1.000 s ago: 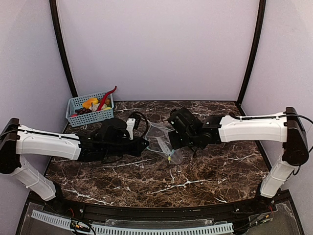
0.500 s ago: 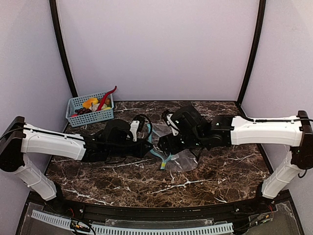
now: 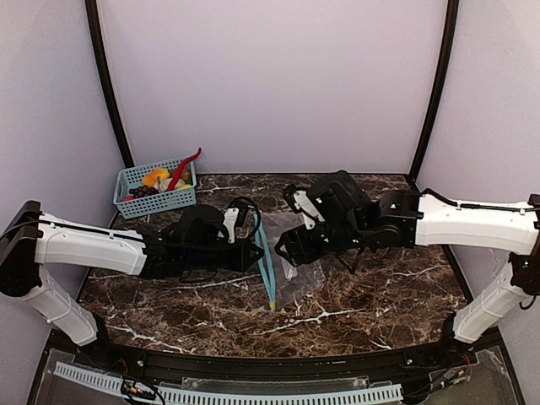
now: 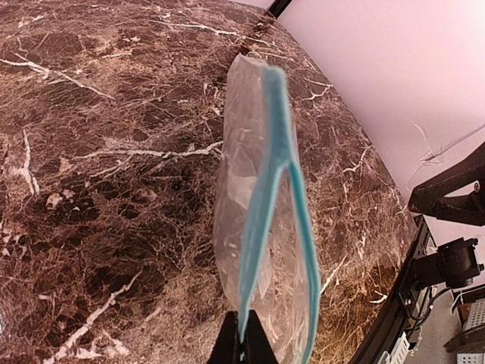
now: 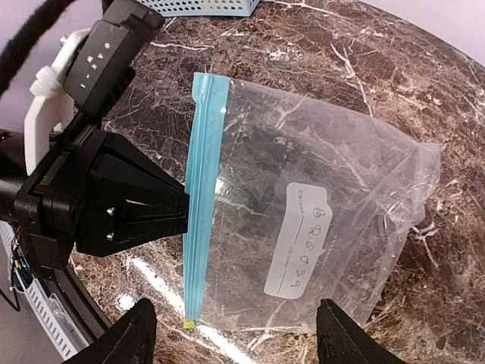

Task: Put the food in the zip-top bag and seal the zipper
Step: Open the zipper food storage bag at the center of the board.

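The clear zip-top bag [image 3: 291,274] lies partly lifted at mid-table, white print panel up [image 5: 303,235]. Its teal zipper [image 3: 267,268] runs front to back, and its two strips part near the left wrist camera [image 4: 265,205]. My left gripper [image 3: 257,251] is shut on the zipper strip at its edge [image 4: 242,343]. My right gripper [image 3: 291,251] hovers open above the bag [image 5: 318,167], its fingers [image 5: 129,337] wide apart and touching nothing. The food [image 3: 160,179] sits in the blue basket: an orange-yellow piece, a red curved piece, dark grapes.
The blue mesh basket [image 3: 156,201] stands at the back left corner, its edge also showing at the top of the right wrist view [image 5: 204,6]. Lilac walls close the back and both sides. A black rail runs along the table's front edge [image 3: 270,363].
The right gripper's jaws have opened and it has drawn back slightly right. The bag has swung round in the left gripper, so the teal strip now runs front to back.
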Action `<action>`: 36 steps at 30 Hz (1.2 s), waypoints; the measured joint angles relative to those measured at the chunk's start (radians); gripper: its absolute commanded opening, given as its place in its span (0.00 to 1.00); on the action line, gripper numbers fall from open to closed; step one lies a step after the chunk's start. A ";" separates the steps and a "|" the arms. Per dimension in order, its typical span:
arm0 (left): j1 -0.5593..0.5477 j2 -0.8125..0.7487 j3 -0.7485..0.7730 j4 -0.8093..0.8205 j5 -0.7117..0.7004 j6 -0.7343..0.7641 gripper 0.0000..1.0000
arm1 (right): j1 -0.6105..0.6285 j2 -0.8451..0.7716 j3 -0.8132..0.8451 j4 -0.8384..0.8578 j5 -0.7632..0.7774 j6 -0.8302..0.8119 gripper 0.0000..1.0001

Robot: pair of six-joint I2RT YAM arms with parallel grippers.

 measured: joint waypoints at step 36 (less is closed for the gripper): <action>0.000 -0.047 0.000 -0.038 0.008 -0.037 0.01 | 0.026 0.274 0.145 -0.019 0.050 0.096 0.42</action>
